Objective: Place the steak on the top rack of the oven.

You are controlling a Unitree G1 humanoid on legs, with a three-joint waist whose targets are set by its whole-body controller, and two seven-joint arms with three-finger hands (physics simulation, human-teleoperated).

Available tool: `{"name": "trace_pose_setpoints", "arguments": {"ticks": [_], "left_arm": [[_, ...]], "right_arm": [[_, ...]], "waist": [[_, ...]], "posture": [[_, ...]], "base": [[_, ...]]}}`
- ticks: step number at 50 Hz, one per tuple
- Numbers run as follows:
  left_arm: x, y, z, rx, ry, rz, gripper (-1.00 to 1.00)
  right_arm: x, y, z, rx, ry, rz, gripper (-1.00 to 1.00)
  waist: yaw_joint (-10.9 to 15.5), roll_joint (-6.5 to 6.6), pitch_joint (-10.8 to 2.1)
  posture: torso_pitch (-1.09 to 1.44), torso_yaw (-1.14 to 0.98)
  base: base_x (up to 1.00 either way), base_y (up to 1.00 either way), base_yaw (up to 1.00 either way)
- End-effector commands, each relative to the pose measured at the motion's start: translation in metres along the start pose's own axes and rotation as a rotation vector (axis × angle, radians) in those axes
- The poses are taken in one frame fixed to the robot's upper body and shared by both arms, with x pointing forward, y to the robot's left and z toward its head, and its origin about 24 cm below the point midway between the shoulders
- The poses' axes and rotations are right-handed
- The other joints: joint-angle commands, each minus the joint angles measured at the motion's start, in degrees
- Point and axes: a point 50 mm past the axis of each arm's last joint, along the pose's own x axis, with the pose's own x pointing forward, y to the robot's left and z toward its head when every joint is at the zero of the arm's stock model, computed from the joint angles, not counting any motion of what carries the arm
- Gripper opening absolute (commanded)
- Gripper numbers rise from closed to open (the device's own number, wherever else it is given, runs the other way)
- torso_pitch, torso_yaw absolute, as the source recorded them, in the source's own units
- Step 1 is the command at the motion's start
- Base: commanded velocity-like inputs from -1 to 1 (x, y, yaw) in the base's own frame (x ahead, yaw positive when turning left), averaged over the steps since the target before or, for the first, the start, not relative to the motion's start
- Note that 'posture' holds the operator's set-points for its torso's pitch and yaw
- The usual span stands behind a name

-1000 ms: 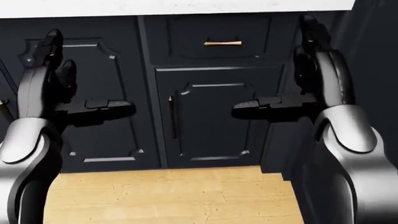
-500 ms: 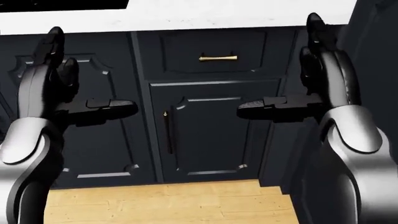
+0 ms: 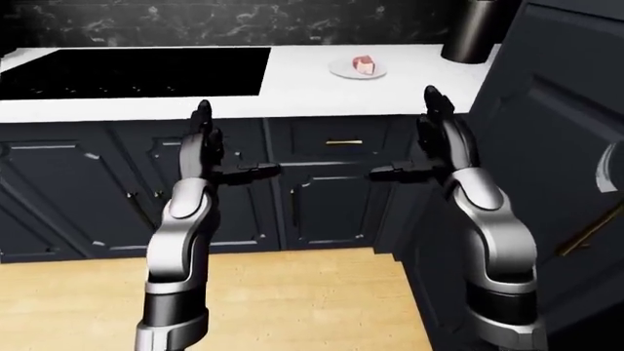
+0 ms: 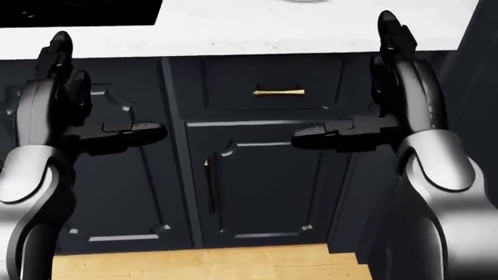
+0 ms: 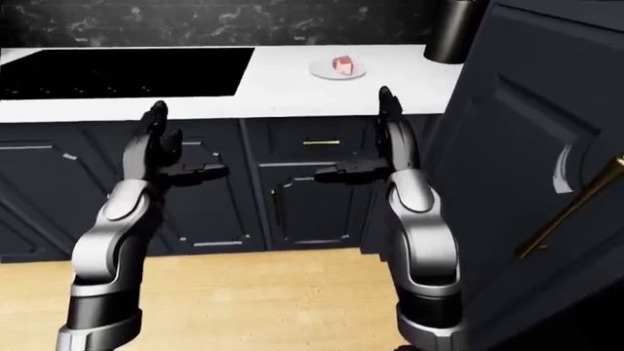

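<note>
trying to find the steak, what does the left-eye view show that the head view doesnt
Only the left-eye view shows the steak on its plate and a dark canister. The head view adds nothing new, only a closer look at the cabinet door. Both show the white counter, the brass drawer handle, the wood floor, and the open left hand and right hand, both empty.

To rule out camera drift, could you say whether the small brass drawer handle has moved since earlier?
No. The small brass drawer handle sits lower in the head view, but the white countertop shifted down too: the camera moved.
</note>
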Motion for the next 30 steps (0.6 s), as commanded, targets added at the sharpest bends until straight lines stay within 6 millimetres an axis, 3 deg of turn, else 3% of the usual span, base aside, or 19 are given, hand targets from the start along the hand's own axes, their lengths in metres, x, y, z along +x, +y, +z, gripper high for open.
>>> {"name": "trace_pose_setpoints", "arguments": {"ticks": [1, 2, 3, 9, 11, 13, 14, 16, 18, 23, 25, 27, 28, 29, 30], "left_arm": [[0.000, -0.001, 0.020, 0.001, -0.089, -0.010, 1.00], [0.000, -0.002, 0.021, 0.001, -0.090, -0.011, 1.00], [-0.001, -0.002, 0.023, 0.000, -0.091, -0.012, 1.00], [-0.001, -0.002, 0.023, 0.000, -0.093, -0.010, 1.00], [0.000, -0.001, 0.022, 0.000, -0.093, -0.009, 1.00], [0.000, 0.000, 0.023, 0.000, -0.094, -0.007, 1.00], [0.000, 0.000, 0.024, 0.001, -0.094, -0.006, 1.00], [0.000, 0.001, 0.025, 0.000, -0.095, -0.004, 1.00], [0.000, 0.001, 0.023, 0.000, -0.093, -0.004, 1.00], [0.001, -0.001, 0.023, 0.000, -0.092, -0.009, 1.00], [0.001, -0.001, 0.023, 0.001, -0.091, -0.011, 1.00], [0.001, -0.002, 0.026, 0.000, -0.095, -0.012, 1.00], [0.001, -0.003, 0.027, 0.000, -0.096, -0.013, 1.00], [0.001, -0.004, 0.027, 0.000, -0.096, -0.014, 1.00], [0.001, -0.003, 0.026, 0.000, -0.096, -0.015, 1.00]], "right_arm": [[-0.001, -0.001, 0.016, -0.003, -0.073, -0.007, 1.00], [-0.001, -0.001, 0.016, -0.003, -0.073, -0.008, 1.00], [-0.001, -0.001, 0.016, -0.004, -0.074, -0.007, 1.00], [0.000, -0.002, 0.019, -0.005, -0.076, -0.007, 1.00], [0.000, -0.002, 0.019, -0.007, -0.076, -0.007, 1.00], [0.001, -0.002, 0.020, -0.008, -0.076, -0.007, 1.00], [0.001, -0.002, 0.020, -0.008, -0.076, -0.005, 1.00], [0.001, -0.002, 0.022, -0.011, -0.079, -0.005, 1.00], [0.001, -0.002, 0.022, -0.013, -0.078, -0.004, 1.00], [-0.001, -0.004, 0.024, -0.014, -0.079, -0.007, 1.00], [-0.002, -0.005, 0.023, -0.014, -0.079, -0.009, 1.00], [-0.001, -0.006, 0.026, -0.015, -0.083, -0.009, 1.00], [-0.002, -0.006, 0.025, -0.015, -0.083, -0.010, 1.00], [-0.002, -0.005, 0.024, -0.014, -0.082, -0.009, 1.00], [-0.003, -0.005, 0.023, -0.013, -0.081, -0.009, 1.00]], "waist": [[-0.2, -0.04, -1.22], [0.0, -0.70, -0.89], [-0.3, -0.36, -0.97], [-0.8, 2.83, -0.33], [-1.2, 4.75, -0.48], [-1.5, 8.15, -1.53], [-1.0, 6.50, -1.46], [-0.9, 7.09, -0.86], [-0.5, 6.15, -1.34], [0.1, 3.59, -0.74], [0.3, 1.70, -0.86], [0.3, -2.04, -1.90], [-0.2, 0.79, -1.30], [-0.1, -0.37, -1.08], [-0.4, -0.14, -0.81]], "posture": [[0.00, 0.00], [0.00, 0.00], [0.00, 0.00], [0.00, 0.00], [0.00, 0.00], [0.00, 0.00], [0.00, 0.00], [0.00, 0.00], [0.00, 0.00], [0.00, 0.00], [0.00, 0.00], [0.00, 0.00], [0.00, 0.00], [0.00, 0.00], [0.00, 0.00]], "base": [[0.20, 0.00, 0.00], [0.20, 0.00, 0.00], [0.21, 0.00, 0.00], [0.21, 0.00, 0.00], [0.21, 0.00, 0.00], [0.21, 0.00, 0.00], [0.20, 0.00, 0.00], [0.21, 0.00, 0.00], [0.21, 0.00, 0.00], [0.20, -0.03, 0.00], [0.20, -0.04, 0.00], [0.20, -0.05, 0.00], [0.20, -0.06, 0.00], [0.22, -0.08, 0.00], [0.20, -0.07, 0.00]]}}
